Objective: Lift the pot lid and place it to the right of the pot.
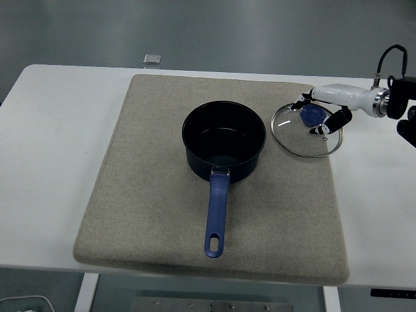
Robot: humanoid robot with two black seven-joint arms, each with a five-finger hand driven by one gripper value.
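Note:
A dark blue pot with a long blue handle stands uncovered in the middle of a beige mat. To its right the glass pot lid lies flat at the mat's right edge, its blue knob showing on top. My right hand reaches in from the right and hovers at the knob. Its fingers are spread on either side of the knob and no longer close on it. My left arm is out of view.
The mat covers most of the white table. A small grey square object sits at the table's far edge. Bare table runs along the right of the mat, under my right arm.

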